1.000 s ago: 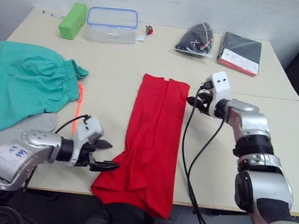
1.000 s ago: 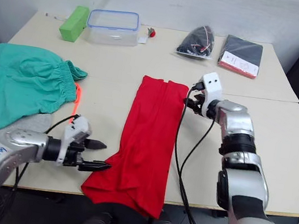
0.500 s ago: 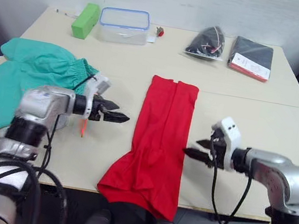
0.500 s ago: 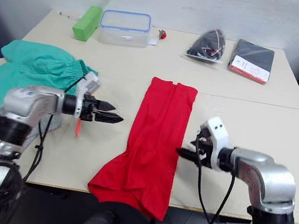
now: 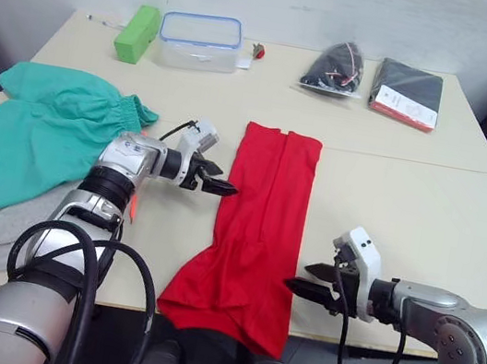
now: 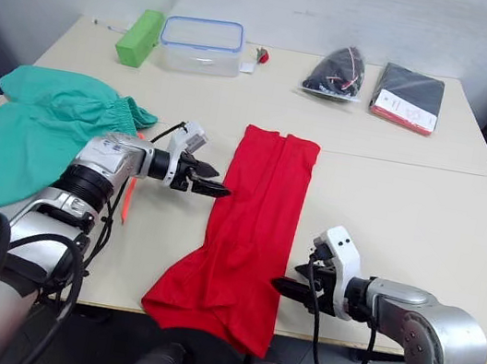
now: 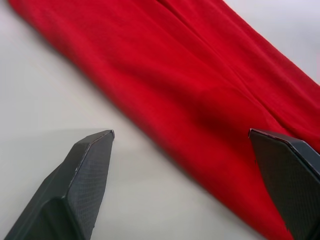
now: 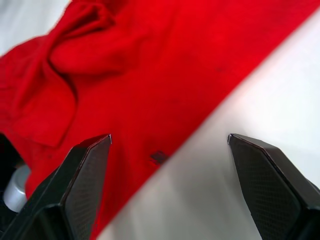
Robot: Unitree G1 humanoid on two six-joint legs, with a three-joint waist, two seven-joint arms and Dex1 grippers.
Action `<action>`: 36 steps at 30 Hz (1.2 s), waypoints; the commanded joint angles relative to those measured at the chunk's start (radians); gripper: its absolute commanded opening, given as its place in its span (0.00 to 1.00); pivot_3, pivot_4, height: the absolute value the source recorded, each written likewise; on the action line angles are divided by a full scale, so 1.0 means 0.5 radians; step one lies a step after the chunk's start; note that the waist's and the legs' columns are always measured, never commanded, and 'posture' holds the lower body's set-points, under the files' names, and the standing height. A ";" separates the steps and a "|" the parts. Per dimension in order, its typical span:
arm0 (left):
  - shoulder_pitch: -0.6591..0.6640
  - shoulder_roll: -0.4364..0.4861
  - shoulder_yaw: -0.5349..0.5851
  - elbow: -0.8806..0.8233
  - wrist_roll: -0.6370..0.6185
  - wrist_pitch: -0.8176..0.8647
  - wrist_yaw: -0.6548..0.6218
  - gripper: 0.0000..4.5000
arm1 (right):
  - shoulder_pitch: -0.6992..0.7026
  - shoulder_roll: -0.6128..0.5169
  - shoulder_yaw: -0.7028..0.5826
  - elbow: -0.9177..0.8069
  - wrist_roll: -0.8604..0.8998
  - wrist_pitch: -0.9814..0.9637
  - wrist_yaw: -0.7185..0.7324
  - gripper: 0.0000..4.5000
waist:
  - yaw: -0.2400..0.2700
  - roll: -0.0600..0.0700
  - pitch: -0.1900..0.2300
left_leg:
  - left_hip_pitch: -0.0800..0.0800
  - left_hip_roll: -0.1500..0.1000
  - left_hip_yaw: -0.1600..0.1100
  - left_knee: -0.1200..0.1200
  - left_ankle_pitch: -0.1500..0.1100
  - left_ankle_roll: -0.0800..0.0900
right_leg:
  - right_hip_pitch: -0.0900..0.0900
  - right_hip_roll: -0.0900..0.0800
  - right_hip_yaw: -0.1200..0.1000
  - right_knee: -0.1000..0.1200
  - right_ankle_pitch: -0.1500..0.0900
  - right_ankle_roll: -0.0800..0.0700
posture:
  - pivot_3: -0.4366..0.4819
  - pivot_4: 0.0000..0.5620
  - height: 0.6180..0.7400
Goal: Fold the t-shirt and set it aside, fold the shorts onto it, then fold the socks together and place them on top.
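Two pale desks (image 5: 409,200) pushed together carry the clothes. On them the t-shirt (image 5: 262,213), folded into a long red strip, lies in the middle with its near end drooping over the front edge. Spread wide, the left hand (image 5: 219,185) sits at the strip's left edge, holding nothing. At the right edge near the front, the right hand (image 5: 302,279) is likewise spread and empty. Far left lie the shorts (image 5: 32,133), with the socks (image 5: 27,219) just in front of them.
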 commanded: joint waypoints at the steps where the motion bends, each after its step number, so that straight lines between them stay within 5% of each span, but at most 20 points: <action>1: -0.001 -0.021 -0.015 0.042 0.077 -0.042 -0.032 1.00 | 0.005 0.036 0.044 0.070 0.075 0.026 -0.012 0.58 | 0.000 -0.001 -0.001 | 0.000 0.000 0.000 0.000 0.000 0.000 | 0.000 0.000 0.000 0.000 0.000 0.000 | 0.48 0.27 1.00; 8: 0.009 -0.030 0.039 0.041 0.106 -0.026 -0.035 1.00 | 0.027 0.017 0.168 0.192 0.042 -0.085 -0.060 0.44 | -0.003 -0.012 -0.008 | 0.005 0.001 0.000 0.000 0.000 0.000 | 0.004 0.001 0.000 0.001 0.000 0.000 | 0.48 0.27 1.00; 14: 0.026 -0.009 0.079 0.005 0.098 0.008 -0.056 0.60 | 0.016 0.002 0.164 0.226 0.069 -0.112 -0.063 0.01 | -0.003 -0.012 -0.008 | 0.003 0.002 0.000 -0.001 0.000 0.000 | 0.002 0.001 0.000 0.001 0.000 0.000 | 0.48 0.27 1.00; 22: 0.251 0.067 0.077 -0.398 0.072 0.133 -0.089 0.04 | -0.092 -0.272 0.242 0.411 0.057 -0.324 0.168 0.00 | 0.000 -0.011 -0.007 | 0.003 0.001 0.000 -0.001 0.000 0.000 | 0.003 -0.001 0.001 0.000 0.000 0.000 | 0.48 0.27 1.00; 30: 0.540 0.139 0.198 -0.889 -0.015 0.346 0.042 0.02 | -0.436 -0.676 0.618 0.909 -0.097 -0.707 0.719 0.00 | 0.000 -0.009 -0.005 | 0.003 0.001 0.002 0.000 0.000 0.001 | 0.002 -0.002 0.003 -0.001 0.000 0.001 | 0.48 0.27 1.00; 36: 0.638 0.138 0.236 -1.099 -0.060 0.426 0.134 0.02 | -0.611 -0.692 0.779 1.189 -0.251 -0.908 0.884 0.00 | -0.001 -0.009 -0.005 | 0.003 0.001 0.003 0.002 0.000 0.000 | 0.002 -0.001 0.003 0.000 0.001 0.001 | 0.48 0.27 1.00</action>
